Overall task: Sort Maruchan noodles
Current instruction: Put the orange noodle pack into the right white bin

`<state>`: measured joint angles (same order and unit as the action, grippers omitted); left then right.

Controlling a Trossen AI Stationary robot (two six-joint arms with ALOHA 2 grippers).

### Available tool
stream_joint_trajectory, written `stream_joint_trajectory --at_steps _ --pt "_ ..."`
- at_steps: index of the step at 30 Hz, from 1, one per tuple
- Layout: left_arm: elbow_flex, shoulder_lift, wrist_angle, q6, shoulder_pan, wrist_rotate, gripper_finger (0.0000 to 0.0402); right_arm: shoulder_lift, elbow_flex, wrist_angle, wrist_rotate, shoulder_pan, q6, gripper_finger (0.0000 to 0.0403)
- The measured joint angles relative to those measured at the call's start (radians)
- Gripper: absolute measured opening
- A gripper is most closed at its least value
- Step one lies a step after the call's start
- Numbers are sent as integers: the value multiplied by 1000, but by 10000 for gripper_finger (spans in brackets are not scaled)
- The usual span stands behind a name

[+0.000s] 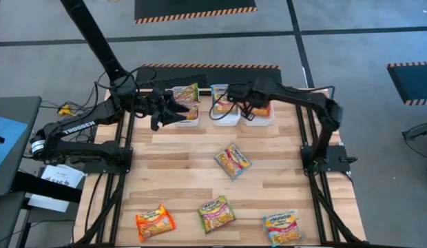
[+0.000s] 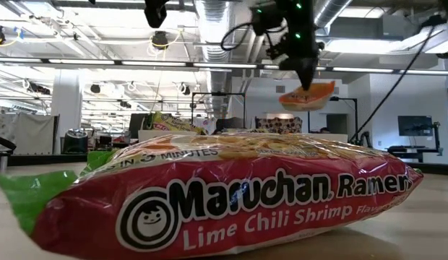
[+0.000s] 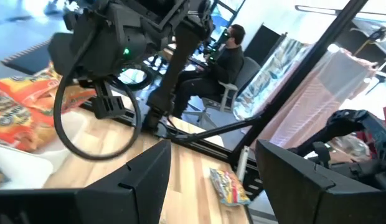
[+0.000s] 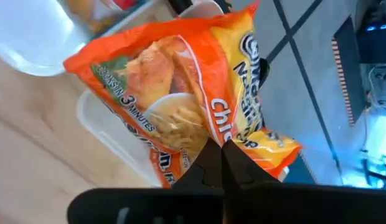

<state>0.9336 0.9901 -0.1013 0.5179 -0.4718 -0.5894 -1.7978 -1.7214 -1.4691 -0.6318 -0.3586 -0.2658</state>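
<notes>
Over the right bin (image 1: 258, 116) our right gripper (image 4: 221, 149) is clamped on an orange packet (image 4: 180, 106); we're mid-drop, next: let go. Left gripper (image 1: 173, 108) gapes, nothing in it, by left bin (image 1: 188, 118)

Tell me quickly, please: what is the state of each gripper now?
Left gripper: open, holding nothing, near the left white bin.
Right gripper: shut on an orange noodle packet, above the right white bin.

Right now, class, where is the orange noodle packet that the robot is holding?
The orange noodle packet hangs from the shut right gripper, over the rightmost white bin at the table's far edge.
</notes>
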Motion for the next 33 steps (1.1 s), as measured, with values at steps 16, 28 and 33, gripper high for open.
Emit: stream_joint_trajectory --at_steps 16,28,33 --pt "0 0 0 -40 0 163 219 156 492 523 1 -103 278 0" --pt "0 7 13 -39 0 212 219 155 523 591 166 -199 353 31" --pt "1 11 34 -39 0 212 219 155 523 588 197 -221 380 74"
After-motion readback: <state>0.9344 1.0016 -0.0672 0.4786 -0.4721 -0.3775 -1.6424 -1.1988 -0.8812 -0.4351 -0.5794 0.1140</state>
